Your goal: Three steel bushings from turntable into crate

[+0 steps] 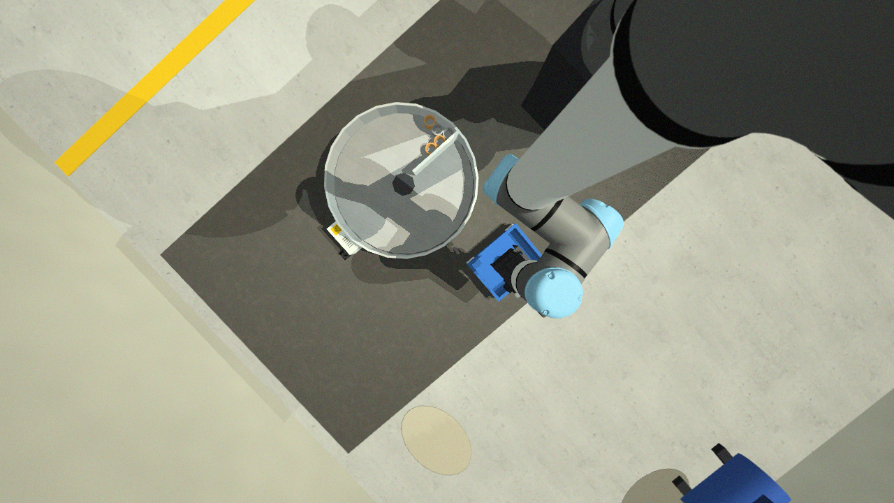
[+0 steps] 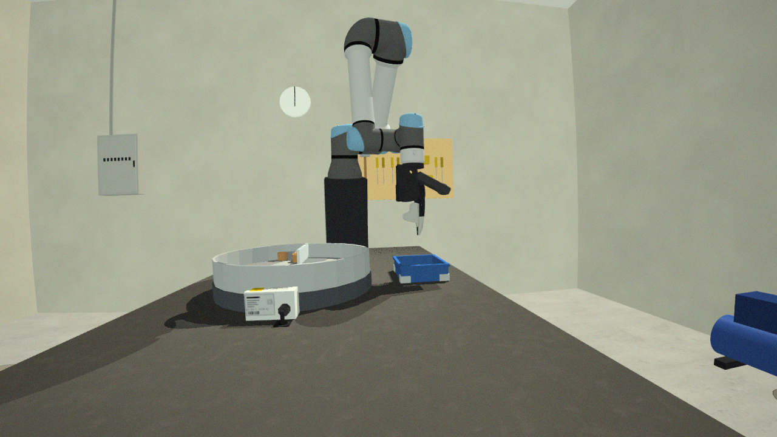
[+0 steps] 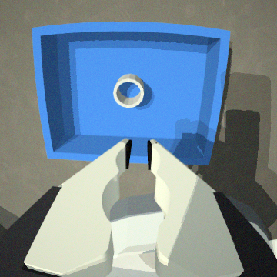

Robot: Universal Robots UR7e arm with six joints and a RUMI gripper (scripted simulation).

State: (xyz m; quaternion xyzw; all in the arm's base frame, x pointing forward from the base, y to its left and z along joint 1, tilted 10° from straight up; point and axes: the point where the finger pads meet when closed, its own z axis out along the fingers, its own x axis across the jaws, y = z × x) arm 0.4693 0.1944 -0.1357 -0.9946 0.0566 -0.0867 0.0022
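Observation:
My gripper (image 2: 417,230) (image 3: 139,141) hangs above the blue crate (image 1: 524,237) (image 2: 420,273) (image 3: 131,27), nearly shut, with a narrow empty gap between its fingertips. One pale steel bushing (image 3: 128,101) stands upright on the crate floor, just beyond the fingertips in the wrist view and clear of them. On the turntable (image 1: 356,162) (image 2: 288,278), several bushings cluster against the divider near the rim. Three are orange, one of them (image 1: 424,120) a little apart; grey ones are partly hidden among them.
A white divider (image 1: 436,152) (image 2: 303,254) stands on the turntable, running from near its hub to the rim. A white control box (image 1: 343,237) (image 2: 271,304) sits at the turntable's outer side. The crate stands beside the turntable, close to the edge of the dark table (image 1: 350,375) (image 2: 380,369).

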